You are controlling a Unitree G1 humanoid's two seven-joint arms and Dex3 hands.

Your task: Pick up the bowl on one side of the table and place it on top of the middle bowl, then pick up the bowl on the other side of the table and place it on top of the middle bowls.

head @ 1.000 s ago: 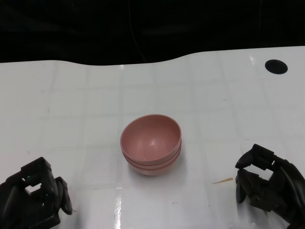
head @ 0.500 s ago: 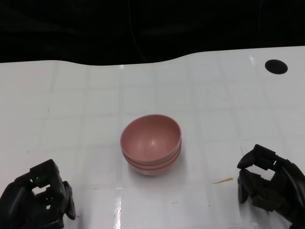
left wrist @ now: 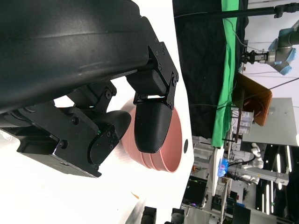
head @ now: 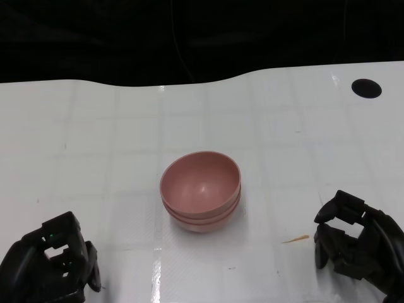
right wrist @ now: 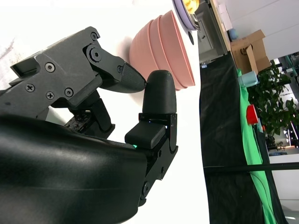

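A stack of nested pink bowls (head: 201, 189) stands upright at the middle of the white table (head: 95, 139); the wrist views show three rims, one inside the other (left wrist: 170, 144) (right wrist: 163, 51). My left hand (head: 53, 262) lies low at the near left, well apart from the stack, and holds nothing. My right hand (head: 353, 246) rests at the near right, also apart from the bowls, with a gap between thumb and fingers. In both wrist views, the left hand (left wrist: 93, 93) and the right hand (right wrist: 93, 116) have loosely bent fingers with nothing between them.
A round black hole (head: 365, 88) sits in the table's far right corner. A small brown sliver (head: 295, 239) lies just left of my right hand. The table's curved back edge meets a dark backdrop.
My left hand has barely moved. The right hand has barely shifted. The bowl stack has not moved.
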